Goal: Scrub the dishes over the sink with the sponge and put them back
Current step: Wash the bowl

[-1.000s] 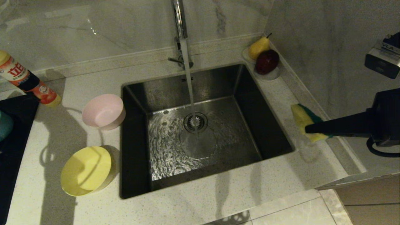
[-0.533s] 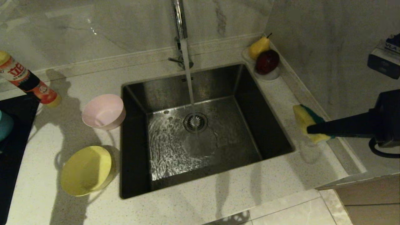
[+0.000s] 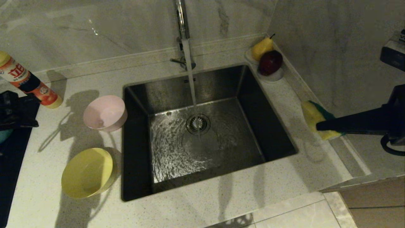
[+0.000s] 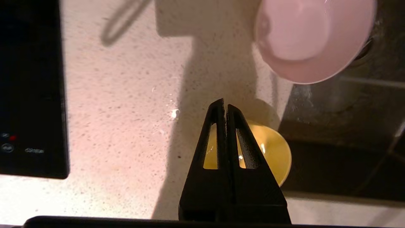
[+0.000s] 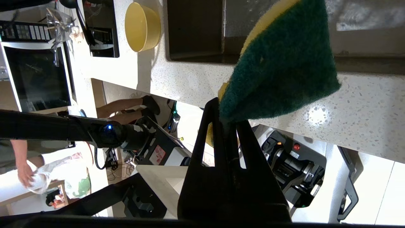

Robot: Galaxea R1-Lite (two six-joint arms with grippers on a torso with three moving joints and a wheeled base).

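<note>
The sponge, yellow foam with a green scouring face, hangs above the counter right of the sink, and my right gripper is shut on its edge. Water runs from the tap onto the drain. Left of the sink stand the pink bowl and the yellow bowl. A sliver of the blue bowl shows at the far left edge. My left arm hovers there above the counter. My left gripper is shut and empty, above the yellow bowl and apart from the pink bowl.
A black hob fills the left edge of the counter. A red and yellow bottle lies behind it. A white saucer with a pear and a red apple sits at the sink's back right corner, by the wall.
My left arm has come into the head view at the far left, and its shadow has shifted across the counter. The right gripper with the sponge has drifted slightly right, away from the sink.
</note>
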